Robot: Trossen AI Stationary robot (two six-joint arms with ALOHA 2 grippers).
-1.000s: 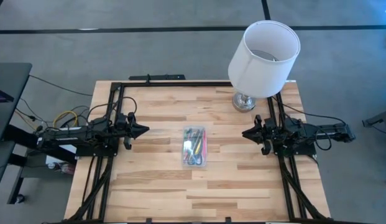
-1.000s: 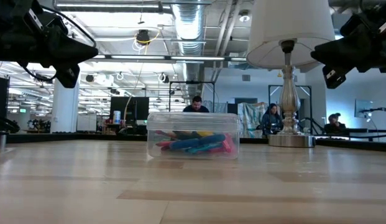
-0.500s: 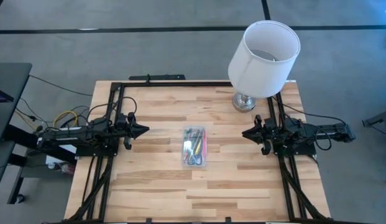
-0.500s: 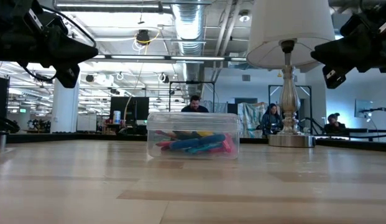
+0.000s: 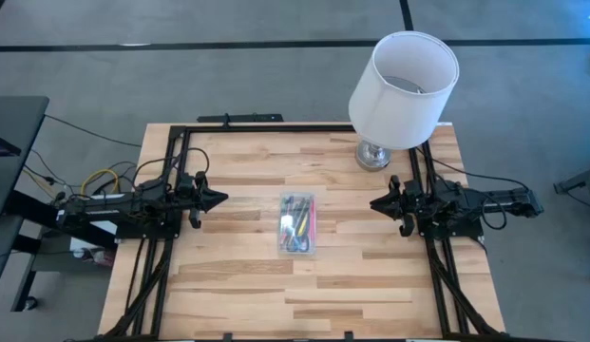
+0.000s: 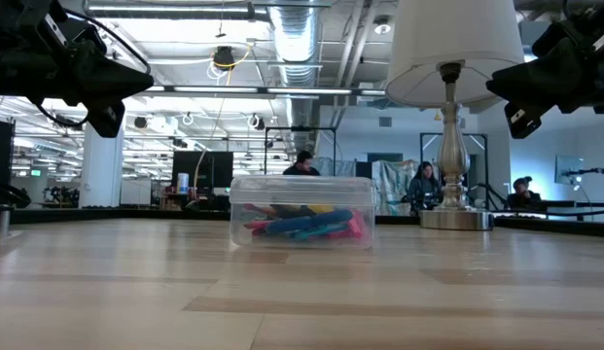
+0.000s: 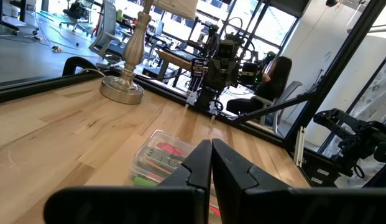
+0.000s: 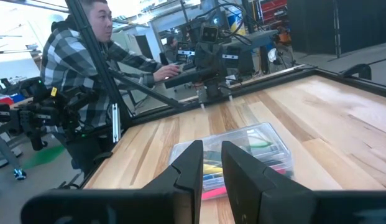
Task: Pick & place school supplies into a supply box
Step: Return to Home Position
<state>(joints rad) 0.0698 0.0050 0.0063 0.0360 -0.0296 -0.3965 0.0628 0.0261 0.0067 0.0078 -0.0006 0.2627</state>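
Observation:
The supply box [image 5: 297,225] is a small clear plastic case resting flat on the middle of the wooden table, also seen in the low view [image 6: 302,212]. The school supplies [image 5: 296,220] lie inside it: pink, green, yellow, blue and dark pens. My left gripper [image 5: 218,199] hovers above the table left of the box, fingers shut and touching nothing [image 7: 211,144]. My right gripper [image 5: 375,202] hovers right of the box, with a narrow gap between its fingers [image 8: 211,146]. Both point toward the box [image 7: 165,158] [image 8: 242,155].
A lamp with a white shade [image 5: 404,76] stands on its chrome base [image 5: 373,154] at the table's far right corner, close to the right arm. A black frame [image 5: 275,126] runs along the table's far edge and sides. A person in a plaid shirt [image 8: 81,68] stands beyond the table's left side.

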